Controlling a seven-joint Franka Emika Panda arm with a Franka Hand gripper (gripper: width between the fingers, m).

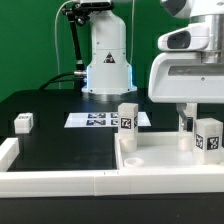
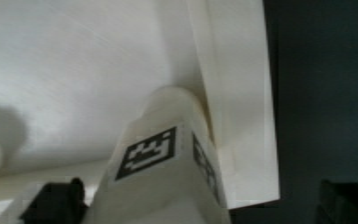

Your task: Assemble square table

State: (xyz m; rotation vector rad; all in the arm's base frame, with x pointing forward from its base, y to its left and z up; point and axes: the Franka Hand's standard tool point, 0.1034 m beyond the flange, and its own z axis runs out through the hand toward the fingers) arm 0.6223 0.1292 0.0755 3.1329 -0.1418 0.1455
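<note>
Just beneath the tool (image 1: 187,122), one leg (image 1: 185,139)

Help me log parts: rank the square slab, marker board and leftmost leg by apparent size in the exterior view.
1. square slab, largest, though nearest the camera
2. marker board
3. leftmost leg, smallest

The exterior view sits low at the bench (image 1: 60,145) edge, facing the arm's base (image 1: 106,65). The wrist view looks down, very close and blurred; both apparently share the slab (image 2: 87,70) and one leg (image 2: 158,165).
</note>
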